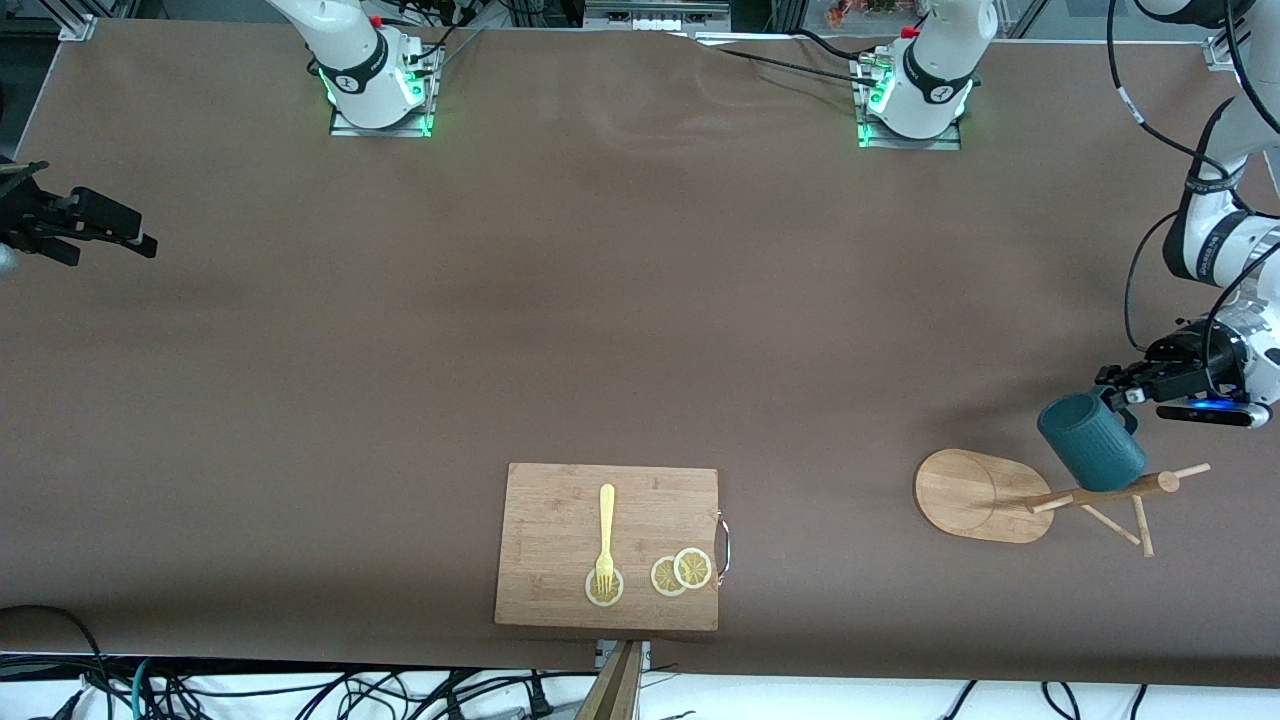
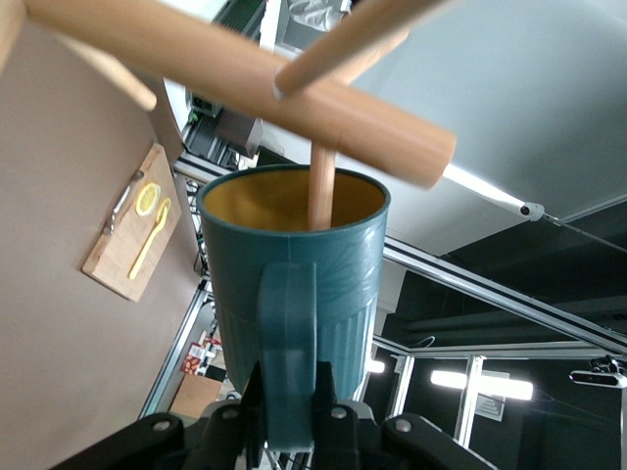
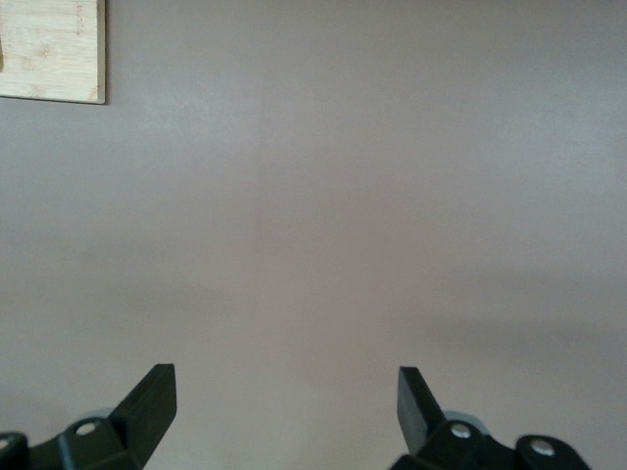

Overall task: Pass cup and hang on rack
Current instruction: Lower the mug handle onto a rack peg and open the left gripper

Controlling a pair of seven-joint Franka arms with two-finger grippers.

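The dark teal ribbed cup is up in the air against the wooden rack, close to the top of its pole. My left gripper is shut on the cup's loop handle. In the left wrist view the handle sits between the fingers of the left gripper. The cup's yellowish inside faces the rack's pole, and a thin peg points into its mouth. My right gripper waits, open and empty, over the right arm's end of the table; it also shows in the right wrist view.
A bamboo cutting board with a metal handle lies near the table's front edge. It carries a yellow fork and lemon slices. Its corner shows in the right wrist view. The rack's lower pegs stick out toward the front camera.
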